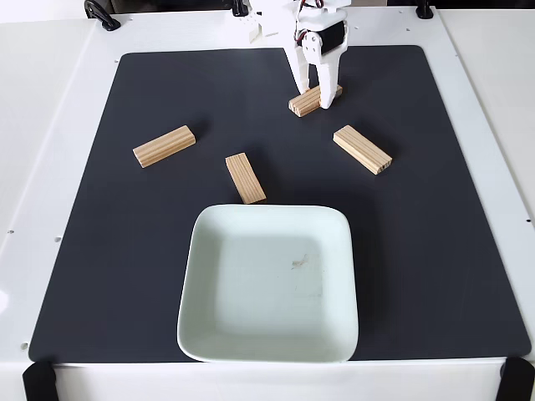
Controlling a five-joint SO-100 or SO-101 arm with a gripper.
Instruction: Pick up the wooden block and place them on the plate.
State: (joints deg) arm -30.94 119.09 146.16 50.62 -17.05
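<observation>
scene: a fixed view looks down on a white desk (pixel 50 125) covered by a large black mat (pixel 125 276).
plate: a square pale mint plate (pixel 209 326) with rounded corners and a raised rim sits at the near middle of the mat, with nothing on it but a small smudge near its centre.
blocks: four light wooden blocks lie on the mat, all outside the plate. the far block (pixel 303 104) lies at the top middle. the left block (pixel 164 146) lies well apart from the others. the middle block (pixel 246 178) lies just beyond the plate's far rim. the right block (pixel 362 149) lies angled on the right.
end effector: the white end effector (pixel 318 93) points down at the far block, its two fingers set one on each side of that block's middle. they look partly open and close to the wood; whether they already press it i cannot tell.
step: this looks like the grasp of the first block, none yet delivered.
next move: judging from this, the fingers need to close firmly across the block, then lift it straight up and carry it toward the viewer, over the middle block, to the plate.
</observation>
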